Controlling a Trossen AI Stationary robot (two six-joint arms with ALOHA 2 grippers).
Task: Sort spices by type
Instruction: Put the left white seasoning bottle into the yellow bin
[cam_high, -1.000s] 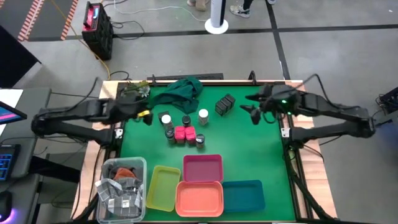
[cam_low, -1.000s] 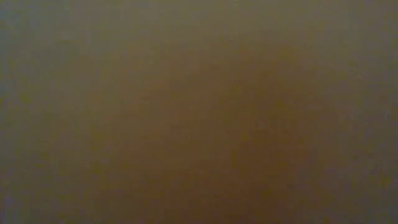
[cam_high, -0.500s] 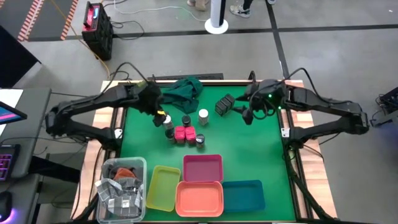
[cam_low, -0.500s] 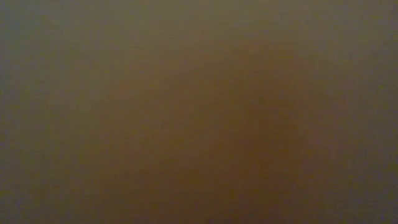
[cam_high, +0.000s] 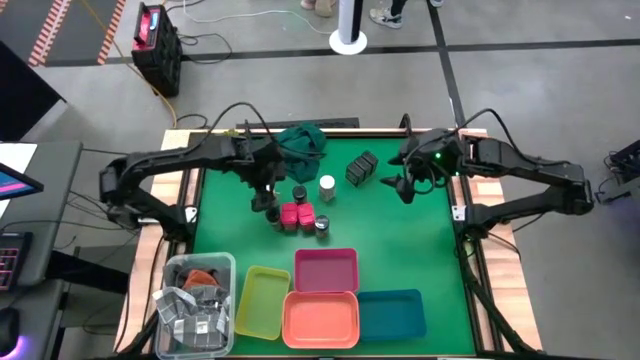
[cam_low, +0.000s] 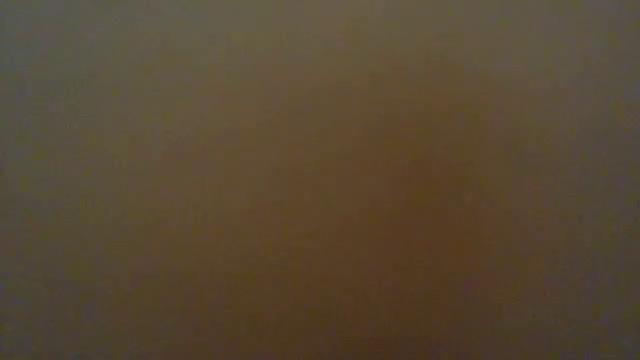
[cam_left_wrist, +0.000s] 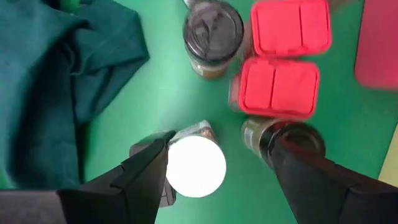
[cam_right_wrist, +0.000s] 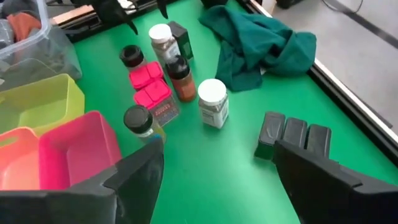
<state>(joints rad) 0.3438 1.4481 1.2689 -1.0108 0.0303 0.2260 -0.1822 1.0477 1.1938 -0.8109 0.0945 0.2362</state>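
My left gripper (cam_high: 265, 200) (cam_left_wrist: 214, 146) hangs open over the spice cluster, pointing down. Its fingers stand on either side of a white-lidded jar (cam_left_wrist: 194, 166), with a dark round jar (cam_left_wrist: 292, 140) under one finger. A dark grey box (cam_left_wrist: 200, 132) stands beside that white-lidded jar. Two pink blocks (cam_left_wrist: 278, 87) (cam_high: 295, 213) and another dark jar (cam_left_wrist: 213, 31) stand close by. My right gripper (cam_high: 400, 185) (cam_right_wrist: 217, 149) is open, just right of the three dark grey boxes (cam_high: 362, 168) (cam_right_wrist: 292, 137). A second white-lidded jar (cam_high: 327, 185) (cam_right_wrist: 212, 102) stands alone on the table.
A dark green cloth (cam_high: 300, 145) lies bunched at the far edge. Yellow (cam_high: 260, 300), pink (cam_high: 325, 270), orange (cam_high: 322, 318) and blue (cam_high: 392, 312) trays sit at the near edge, beside a clear bin (cam_high: 197, 305) of odds and ends. Bare green mat lies right of the cluster.
My left arm has swung in from the table's left edge toward the middle, and its gripper now hangs over the spice cluster. The spices have stayed where they were.
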